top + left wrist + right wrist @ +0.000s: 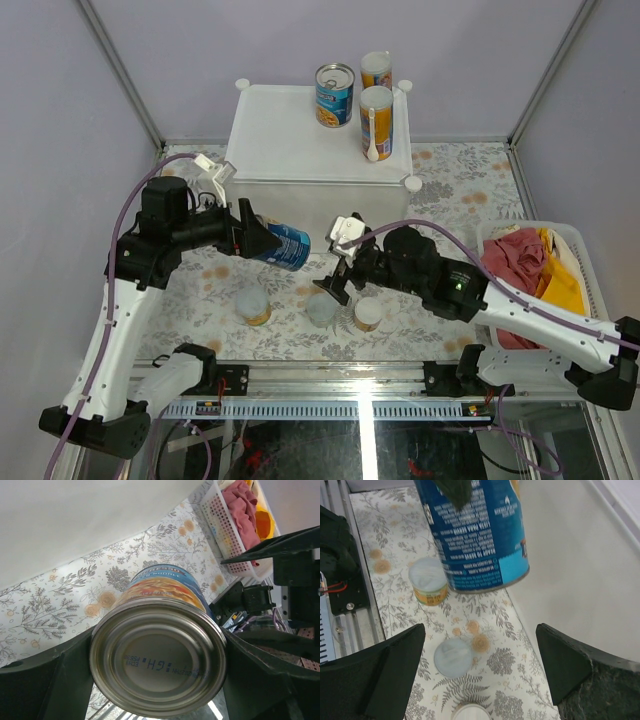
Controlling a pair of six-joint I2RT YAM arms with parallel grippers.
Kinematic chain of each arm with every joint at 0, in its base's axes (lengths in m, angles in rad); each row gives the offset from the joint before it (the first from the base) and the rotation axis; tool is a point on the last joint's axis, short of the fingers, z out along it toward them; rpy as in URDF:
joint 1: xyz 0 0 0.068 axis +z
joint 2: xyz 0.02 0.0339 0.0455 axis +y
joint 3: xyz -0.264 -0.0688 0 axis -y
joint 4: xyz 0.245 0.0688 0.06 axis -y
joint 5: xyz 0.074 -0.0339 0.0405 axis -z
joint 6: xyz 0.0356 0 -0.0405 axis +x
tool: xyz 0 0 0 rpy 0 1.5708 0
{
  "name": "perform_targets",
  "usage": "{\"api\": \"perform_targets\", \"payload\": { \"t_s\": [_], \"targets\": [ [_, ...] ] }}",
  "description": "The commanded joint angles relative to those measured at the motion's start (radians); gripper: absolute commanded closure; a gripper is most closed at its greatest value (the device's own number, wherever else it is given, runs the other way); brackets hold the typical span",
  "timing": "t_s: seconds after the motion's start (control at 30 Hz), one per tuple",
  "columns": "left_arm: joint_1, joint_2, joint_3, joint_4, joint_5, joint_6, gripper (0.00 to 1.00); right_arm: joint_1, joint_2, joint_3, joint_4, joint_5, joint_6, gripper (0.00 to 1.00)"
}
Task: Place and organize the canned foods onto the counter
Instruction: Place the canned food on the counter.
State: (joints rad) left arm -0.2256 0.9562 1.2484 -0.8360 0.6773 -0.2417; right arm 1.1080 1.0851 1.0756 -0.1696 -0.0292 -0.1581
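Blue can (159,655), clamped sideways in the left gripper (265,241), turns its metal end to that wrist, long axis running rightward before the counter (300,140); right gripper (338,277) gapes empty.

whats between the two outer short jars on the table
A third short jar with a pale lid, in line with them; the top view shows it, and the right wrist view too.
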Motion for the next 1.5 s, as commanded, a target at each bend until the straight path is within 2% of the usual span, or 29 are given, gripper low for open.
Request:
{"api": "perform_targets", "payload": {
  "t_s": [0.0,0.13,0.57,0.77,1.0,1.3,1.47],
  "targets": [
    [-0.006,-0.022,0.058,0.131,0.127,-0.05,1.0,0.009,-0.091,-0.077,0.108,0.091,0.01,0.01],
    [-0.006,-0.023,0.042,0.168,0.171,-0.072,1.0,0.01,-0.144,-0.142,0.124,0.136,0.036,0.0],
    [-0.005,-0.005,-0.041,0.486,0.386,-0.29,1.0,0.009,-0.326,-0.268,0.166,0.27,0.116,0.0],
    [-0.006,-0.017,-0.127,0.737,0.46,-0.496,1.0,0.009,-0.407,-0.33,0.17,0.312,0.14,0.0],
    [-0.006,-0.024,-0.137,0.804,0.475,-0.559,1.0,0.01,-0.452,-0.352,0.16,0.322,0.147,0.0],
    [-0.008,-0.061,-0.17,0.837,0.464,-0.59,1.0,0.009,-0.446,-0.281,0.092,0.285,0.131,0.0],
    [-0.007,-0.079,-0.219,0.984,0.439,-0.697,1.0,0.009,-0.451,-0.261,0.118,0.236,0.183,0.01]
  ]
}}
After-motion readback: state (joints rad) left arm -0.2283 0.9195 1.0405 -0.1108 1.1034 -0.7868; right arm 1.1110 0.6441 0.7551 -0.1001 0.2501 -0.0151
